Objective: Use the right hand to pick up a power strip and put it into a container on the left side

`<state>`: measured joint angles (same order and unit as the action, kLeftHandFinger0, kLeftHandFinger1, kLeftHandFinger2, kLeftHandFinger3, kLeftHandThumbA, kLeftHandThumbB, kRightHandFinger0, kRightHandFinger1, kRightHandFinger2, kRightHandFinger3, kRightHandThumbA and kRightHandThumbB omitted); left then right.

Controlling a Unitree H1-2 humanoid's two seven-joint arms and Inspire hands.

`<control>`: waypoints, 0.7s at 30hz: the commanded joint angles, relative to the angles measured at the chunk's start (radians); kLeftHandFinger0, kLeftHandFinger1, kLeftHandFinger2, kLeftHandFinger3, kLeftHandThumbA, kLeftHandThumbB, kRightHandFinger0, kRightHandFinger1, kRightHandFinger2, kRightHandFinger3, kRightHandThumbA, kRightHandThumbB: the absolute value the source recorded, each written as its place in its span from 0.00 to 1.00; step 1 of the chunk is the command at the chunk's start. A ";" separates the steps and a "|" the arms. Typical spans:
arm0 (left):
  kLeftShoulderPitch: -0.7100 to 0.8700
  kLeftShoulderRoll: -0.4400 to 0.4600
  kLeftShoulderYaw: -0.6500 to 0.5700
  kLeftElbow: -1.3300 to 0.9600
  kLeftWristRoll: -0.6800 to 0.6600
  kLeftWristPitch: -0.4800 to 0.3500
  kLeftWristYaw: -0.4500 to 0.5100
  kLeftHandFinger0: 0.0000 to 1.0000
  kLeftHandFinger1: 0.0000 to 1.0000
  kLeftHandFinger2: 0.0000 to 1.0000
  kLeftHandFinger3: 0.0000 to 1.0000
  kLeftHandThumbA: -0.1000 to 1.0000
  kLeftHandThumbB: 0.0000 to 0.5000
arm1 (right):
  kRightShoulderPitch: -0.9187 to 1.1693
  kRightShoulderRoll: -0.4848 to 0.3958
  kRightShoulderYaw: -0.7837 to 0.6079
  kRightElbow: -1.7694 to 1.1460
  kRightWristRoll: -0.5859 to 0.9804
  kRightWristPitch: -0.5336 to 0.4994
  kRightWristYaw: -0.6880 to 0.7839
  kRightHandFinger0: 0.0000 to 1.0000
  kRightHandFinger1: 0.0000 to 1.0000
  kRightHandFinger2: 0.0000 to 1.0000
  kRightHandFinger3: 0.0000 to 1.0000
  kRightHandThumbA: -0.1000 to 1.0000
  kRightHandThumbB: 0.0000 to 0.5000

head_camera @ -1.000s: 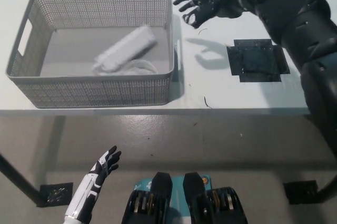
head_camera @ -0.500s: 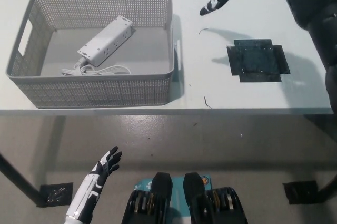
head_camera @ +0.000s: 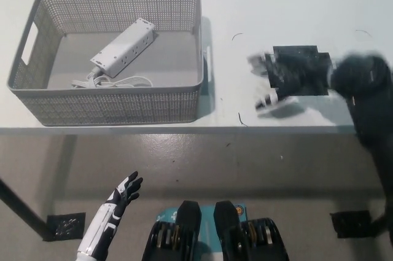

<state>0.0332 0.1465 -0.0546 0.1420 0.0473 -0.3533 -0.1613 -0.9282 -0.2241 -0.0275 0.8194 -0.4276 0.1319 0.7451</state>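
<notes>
Head view: the power strip (head_camera: 121,48) is seen lying diagonally inside the grey mesh basket (head_camera: 110,105), cord coiled beside it. The black right hand (head_camera: 288,80), motion-blurred over black tape (head_camera: 298,52), cannot be judged open or closed. The white left hand (head_camera: 124,192) is held low, fingers spread, empty.

White table (head_camera: 319,3), grey glossy floor (head_camera: 202,163), black table leg (head_camera: 21,209)
</notes>
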 commanded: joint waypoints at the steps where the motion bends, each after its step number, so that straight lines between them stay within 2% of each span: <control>1: -0.019 0.014 -0.035 -0.048 0.031 -0.042 -0.021 1.00 1.00 1.00 1.00 1.00 0.46 | 0.198 -0.207 -0.564 -1.769 0.692 -0.225 -0.558 1.00 1.00 1.00 1.00 1.00 0.52; 3: -0.013 0.014 -0.035 -0.049 0.029 -0.041 -0.022 1.00 1.00 1.00 1.00 1.00 0.46 | 0.321 -0.290 -0.649 -1.769 0.727 -0.252 -0.578 1.00 1.00 1.00 1.00 1.00 0.62; 4: -0.011 0.015 -0.036 -0.048 0.031 -0.043 -0.022 1.00 1.00 1.00 1.00 1.00 0.46 | 0.413 -0.328 -0.653 -1.769 0.783 -0.289 -0.629 1.00 1.00 1.00 1.00 1.00 0.56; 5: -0.011 0.016 -0.036 -0.047 0.034 -0.046 -0.022 1.00 1.00 1.00 1.00 1.00 0.46 | 0.393 -0.314 -0.627 -1.769 0.799 -0.307 -0.672 1.00 1.00 1.00 1.00 1.00 0.45; 6: -0.012 0.016 -0.037 -0.045 0.034 -0.048 -0.023 1.00 1.00 1.00 1.00 1.00 0.46 | 0.208 -0.253 -0.593 -1.769 0.716 -0.299 -0.694 1.00 1.00 1.00 1.00 1.00 0.33; 7: -0.012 0.016 -0.037 -0.045 0.031 -0.047 -0.025 1.00 1.00 1.00 1.00 1.00 0.46 | 0.052 -0.217 -0.575 -1.769 0.642 -0.283 -0.696 1.00 1.00 1.00 1.00 1.00 0.29; 8: -0.010 0.015 -0.038 -0.043 0.026 -0.046 -0.027 1.00 1.00 1.00 1.00 1.00 0.47 | -0.060 -0.206 -0.543 -1.769 0.680 -0.264 -0.716 1.00 1.00 1.00 1.00 0.85 0.24; 9: -0.009 0.014 -0.039 -0.040 0.028 -0.049 -0.027 1.00 1.00 1.00 1.00 1.00 0.47 | -0.141 -0.202 -0.551 -1.769 0.643 -0.234 -0.724 1.00 1.00 1.00 1.00 0.86 0.24; 10: -0.009 0.015 -0.040 -0.039 0.029 -0.049 -0.027 1.00 1.00 1.00 1.00 1.00 0.46 | -0.169 -0.198 -0.552 -1.769 0.636 -0.231 -0.734 1.00 1.00 1.00 1.00 0.98 0.23; 11: -0.010 0.015 -0.039 -0.037 0.028 -0.048 -0.028 1.00 1.00 1.00 1.00 1.00 0.47 | -0.199 -0.192 -0.555 -1.769 0.627 -0.226 -0.747 1.00 1.00 1.00 1.00 1.00 0.25; 15: -0.013 0.020 -0.038 -0.035 0.029 -0.045 -0.029 1.00 1.00 1.00 1.00 1.00 0.46 | -0.221 -0.194 -0.588 -1.769 0.617 -0.237 -0.793 1.00 1.00 1.00 1.00 1.00 0.29; 17: -0.009 0.019 -0.038 -0.034 0.027 -0.048 -0.029 1.00 1.00 1.00 1.00 0.99 0.46 | -0.250 -0.199 -0.607 -1.769 0.623 -0.241 -0.825 1.00 1.00 1.00 1.00 1.00 0.27; 19: -0.003 0.020 -0.040 -0.030 0.038 -0.057 -0.026 1.00 1.00 1.00 1.00 0.99 0.45 | -0.270 -0.209 -0.607 -1.769 0.675 -0.254 -0.848 1.00 1.00 1.00 1.00 1.00 0.19; 21: 0.004 0.019 -0.042 -0.028 0.038 -0.056 -0.027 1.00 1.00 1.00 1.00 0.99 0.46 | -0.275 -0.213 -0.610 -1.769 0.693 -0.256 -0.858 1.00 1.00 1.00 1.00 1.00 0.21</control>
<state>0.0367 0.1436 -0.0553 0.1429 0.0503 -0.3518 -0.1613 -0.6827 -0.2315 -0.1977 0.3513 -0.3199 0.1203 0.6131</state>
